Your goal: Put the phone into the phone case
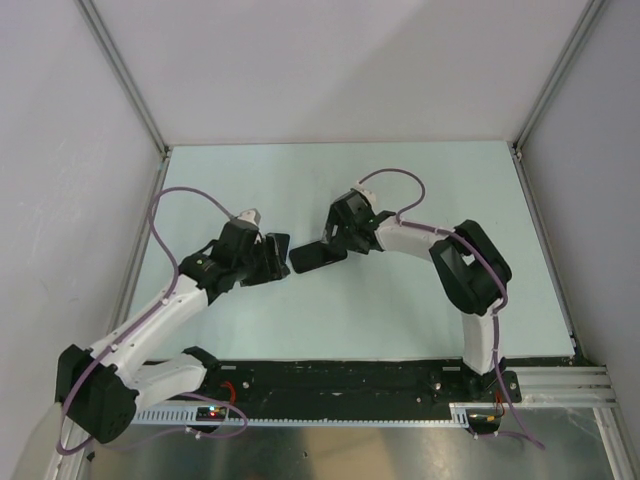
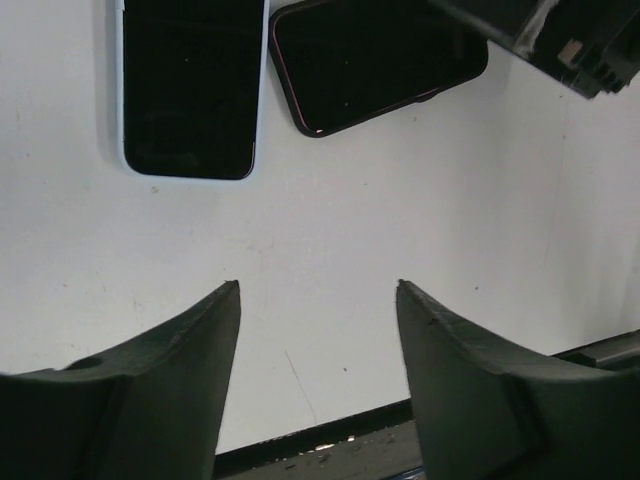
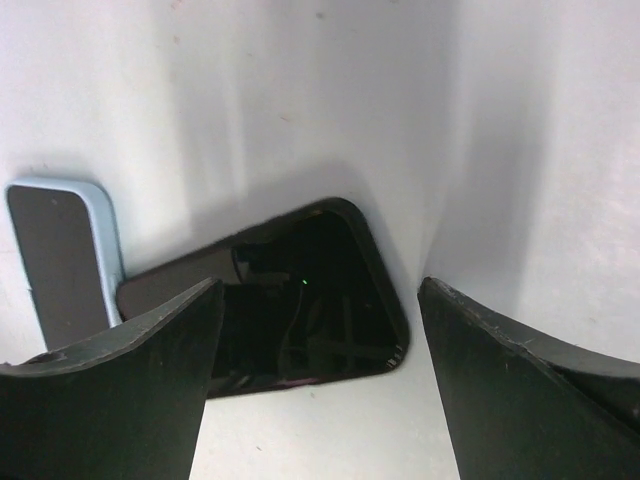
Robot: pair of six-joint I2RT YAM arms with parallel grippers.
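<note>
The phone [image 2: 190,85], a black screen in a thin light-blue frame, lies flat on the table, and its corner also shows at the left in the right wrist view [image 3: 65,255]. Close beside it lies the phone case [image 2: 375,65], a glossy black shell with a dark raised rim [image 3: 320,290], at an angle to the phone. My left gripper [image 2: 318,285] is open and empty, with both things a little ahead of its fingertips. My right gripper [image 3: 320,290] hovers open over the near end of the case [image 1: 318,255], holding nothing. The two grippers [image 1: 270,262] [image 1: 335,235] face each other at mid-table.
Part of the right arm's wrist [image 2: 570,45] shows at the top right of the left wrist view. A black rail [image 1: 340,378] runs along the table's near edge. White walls with aluminium posts [image 1: 515,150] close in the back and sides.
</note>
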